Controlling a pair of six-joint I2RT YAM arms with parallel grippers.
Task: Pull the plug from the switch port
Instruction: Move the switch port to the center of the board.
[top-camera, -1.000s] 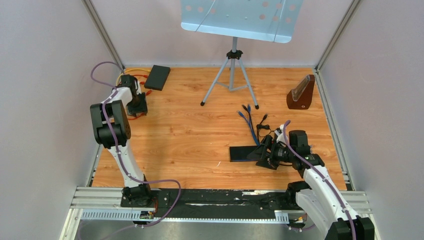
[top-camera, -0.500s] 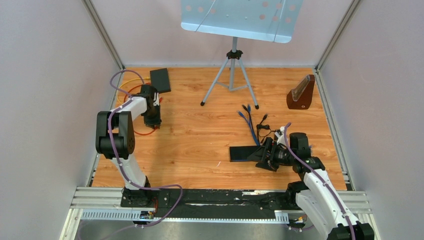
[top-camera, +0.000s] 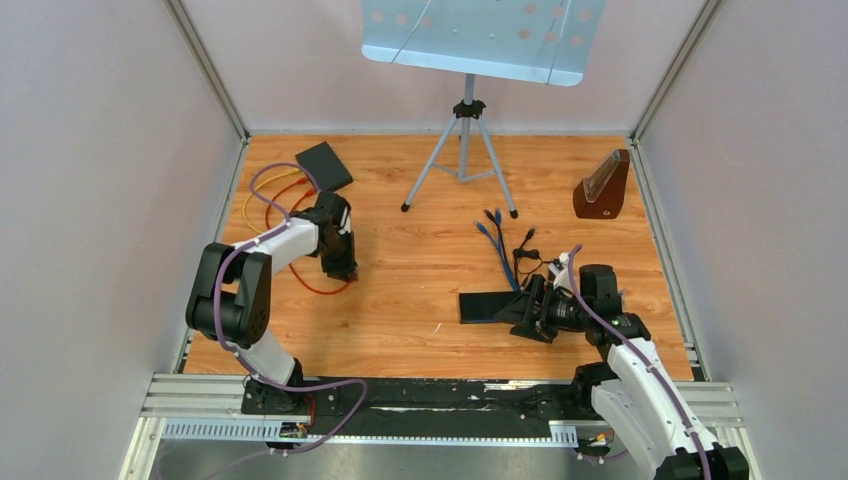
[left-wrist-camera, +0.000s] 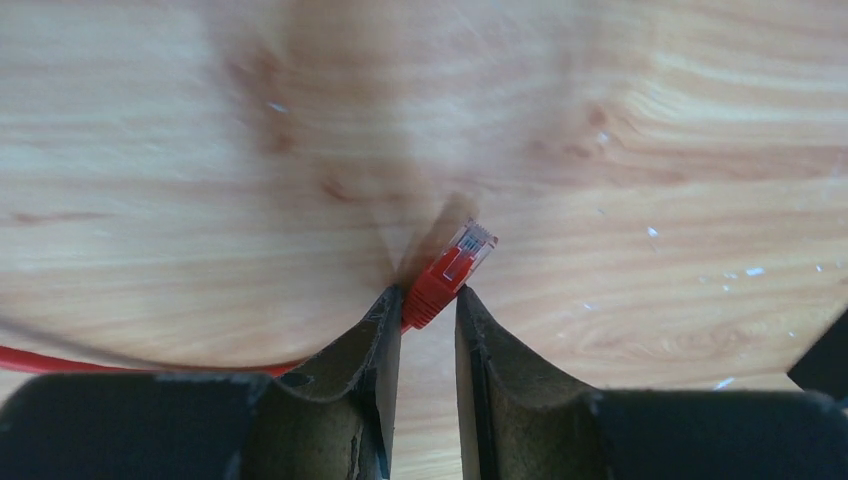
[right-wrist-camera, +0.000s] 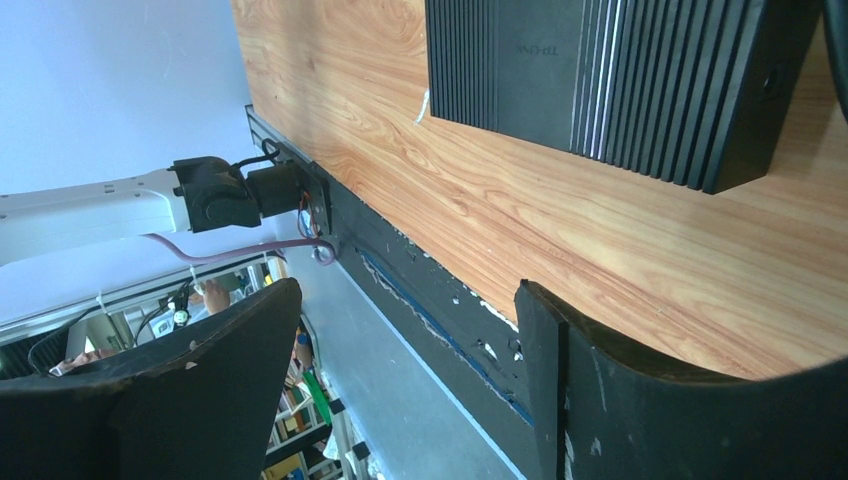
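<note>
Your left gripper (left-wrist-camera: 428, 298) has its fingers pinching the red boot of the Ethernet plug (left-wrist-camera: 455, 268). The clear connector tip pokes out past the fingertips, pointing toward 1 o'clock in the wrist view, with bare desk (top-camera: 420, 260) under it. No port is around the plug, so it looks to be out of the network switch (top-camera: 324, 166), which sits at 11 o'clock on the desk, well apart from the gripper.

The red cable (top-camera: 312, 288) loops from the switch's side round to your fingers and lies slack. Use that slack: if you carry the plug further, go gently toward 3 o'clock and stop before the loop straightens, or the light switch may slide along with it.

The grip is low on the boot, close to the cable — firm enough to hold, but a twist could lever the plug out. Hold the wrist level and lower the plug to the desk before letting go.

Your right gripper (right-wrist-camera: 408, 295) waits at 4 o'clock with its fingers spread, holding nothing, just beside the ribbed black TP-Link box (right-wrist-camera: 600, 80) — leave it there.
</note>
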